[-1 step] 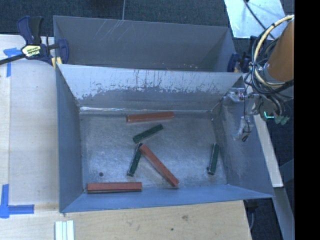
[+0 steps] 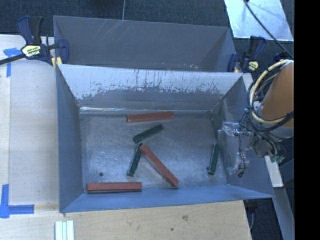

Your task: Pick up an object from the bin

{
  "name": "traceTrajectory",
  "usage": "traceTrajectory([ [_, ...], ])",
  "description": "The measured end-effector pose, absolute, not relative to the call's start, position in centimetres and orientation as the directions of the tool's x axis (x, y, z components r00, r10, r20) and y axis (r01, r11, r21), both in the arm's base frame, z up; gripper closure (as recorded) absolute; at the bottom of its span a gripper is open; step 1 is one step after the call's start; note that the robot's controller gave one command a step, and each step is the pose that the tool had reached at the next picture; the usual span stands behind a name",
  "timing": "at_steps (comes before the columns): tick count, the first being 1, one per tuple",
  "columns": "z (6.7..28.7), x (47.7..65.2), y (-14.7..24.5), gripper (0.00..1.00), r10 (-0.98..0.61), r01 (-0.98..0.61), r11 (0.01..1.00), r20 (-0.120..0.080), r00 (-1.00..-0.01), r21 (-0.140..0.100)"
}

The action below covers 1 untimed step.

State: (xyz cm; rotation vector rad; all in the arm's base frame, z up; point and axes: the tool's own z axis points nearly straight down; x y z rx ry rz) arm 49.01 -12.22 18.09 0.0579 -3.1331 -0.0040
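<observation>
Grey metal bin (image 2: 70, 134), camera view: loose sticks flat on floor.

Gripper (image 2: 239, 156) low at right wall, just beside dark green stick (image 2: 213, 159) lying lengthwise along wall foot. Contact not discernible. Spread or pressed together: cannot tell. Nothing seen held.

Well apart from gripper: back red-brown bar (image 2: 150, 117), diagonal red-brown bar (image 2: 159, 165), front red-brown bar (image 2: 114, 187), two centre green sticks (image 2: 148, 133).

Risks, judged:
- Collision with sloped right wall, owing to tight clearance.
- Stick sliding away on one-sided contact.
- Stick tipping out of off-centre grasp.
</observation>
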Motion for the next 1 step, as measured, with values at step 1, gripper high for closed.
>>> traceTrajectory([
  [1, 6.65, 52.07, -14.03, 0.00, -0.219, -0.219, 0.976, 0.003, -0.976, 0.002],
])
